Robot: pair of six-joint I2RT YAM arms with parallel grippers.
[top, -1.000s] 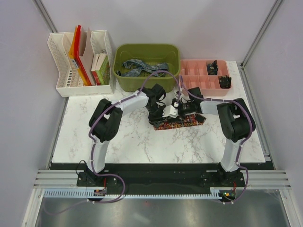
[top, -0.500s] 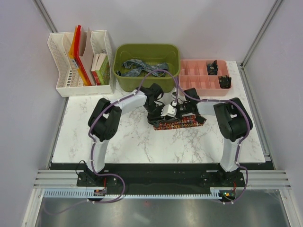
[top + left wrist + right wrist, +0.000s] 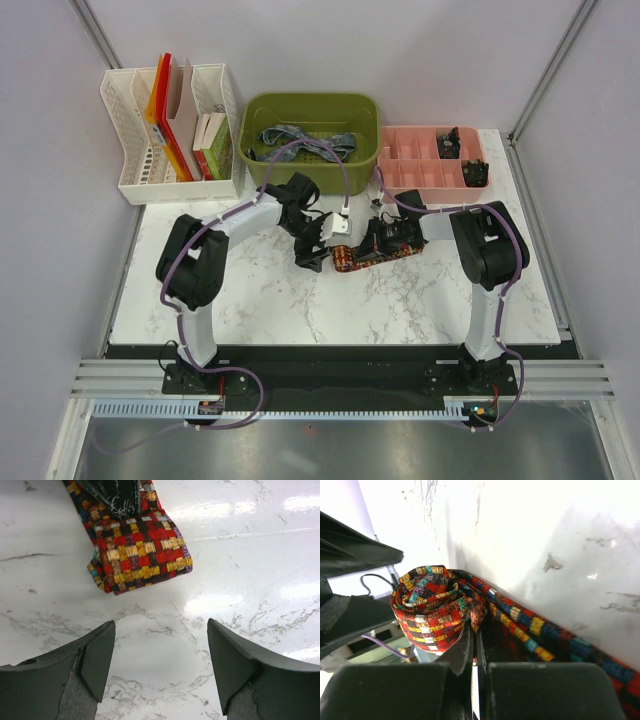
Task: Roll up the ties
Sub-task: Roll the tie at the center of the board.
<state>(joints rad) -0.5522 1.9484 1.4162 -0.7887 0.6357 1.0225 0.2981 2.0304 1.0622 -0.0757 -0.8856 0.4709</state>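
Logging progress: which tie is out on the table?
The red-and-orange tie, partly rolled on the marble table; the blue-grey tie lies in the green bin.

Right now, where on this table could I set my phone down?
The widest bare marble lies between the red tie and the near edge. A smaller patch sits beyond the right arm. Crowded: the centre, where left gripper and right gripper meet at the tie, and the back, lined by organizer, green bin, pink tray.
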